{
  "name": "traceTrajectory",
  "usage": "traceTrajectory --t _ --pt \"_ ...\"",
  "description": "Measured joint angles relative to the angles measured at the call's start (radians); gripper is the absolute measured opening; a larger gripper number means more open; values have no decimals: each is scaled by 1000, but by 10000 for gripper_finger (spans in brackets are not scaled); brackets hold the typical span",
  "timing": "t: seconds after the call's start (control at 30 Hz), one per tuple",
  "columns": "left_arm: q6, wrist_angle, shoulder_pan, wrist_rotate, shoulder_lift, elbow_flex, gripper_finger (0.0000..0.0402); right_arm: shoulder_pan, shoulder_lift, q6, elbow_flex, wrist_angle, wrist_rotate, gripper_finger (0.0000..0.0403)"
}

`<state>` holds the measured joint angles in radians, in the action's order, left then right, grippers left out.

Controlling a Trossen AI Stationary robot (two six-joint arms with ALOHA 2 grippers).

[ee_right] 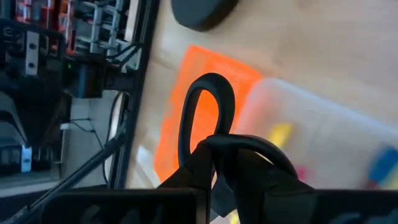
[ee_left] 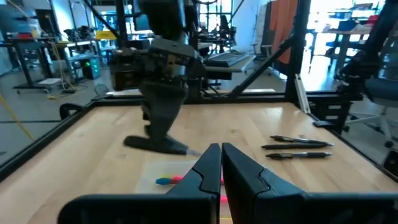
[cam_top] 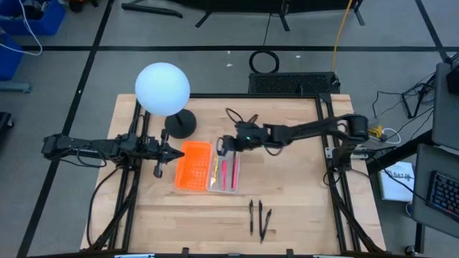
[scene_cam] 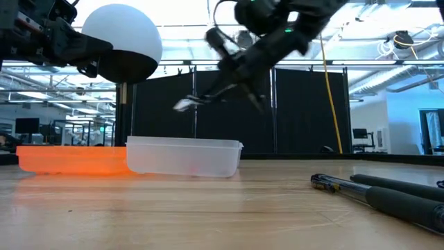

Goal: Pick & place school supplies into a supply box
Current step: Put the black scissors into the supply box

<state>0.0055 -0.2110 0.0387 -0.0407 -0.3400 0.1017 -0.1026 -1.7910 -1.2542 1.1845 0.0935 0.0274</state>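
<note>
Two claws, one load: my right gripper (ee_right: 214, 177) is clamped on the small black-handled silver scissors (ee_right: 205, 118), held in the air above the shallow clear plastic supply box (cam_top: 224, 172).

Its fingertips are hidden by the black loop handles in the right wrist view; the blades are blurred in the low view. Pink and yellow pens (cam_top: 228, 172) lie in the box, beside the orange tray (cam_top: 193, 165). Three dark pens (cam_top: 258, 217) lie on the wooden table (cam_top: 287, 193), well apart from the box. My left gripper (ee_left: 221, 165) waits near the orange tray, fingers together.
</note>
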Motion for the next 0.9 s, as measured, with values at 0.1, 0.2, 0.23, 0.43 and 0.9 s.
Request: traceTrajectory --t 0.1,0.2,0.23,0.43,0.9 --pt "14 2 0 7 0 0 21 -10 -76 36 89 -44 7 28" --pt "19 6 0 7 0 0 21 -11 -129 39 136 -92 49 28" --pt "19 6 0 7 0 0 21 -10 -138 33 137 -98 55 28" --pt "16 8 0 7 0 0 21 -9 -155 17 137 -146 -2 28" --pt "19 6 0 -3 0 0 21 -14 -170 9 139 -311 2 30"
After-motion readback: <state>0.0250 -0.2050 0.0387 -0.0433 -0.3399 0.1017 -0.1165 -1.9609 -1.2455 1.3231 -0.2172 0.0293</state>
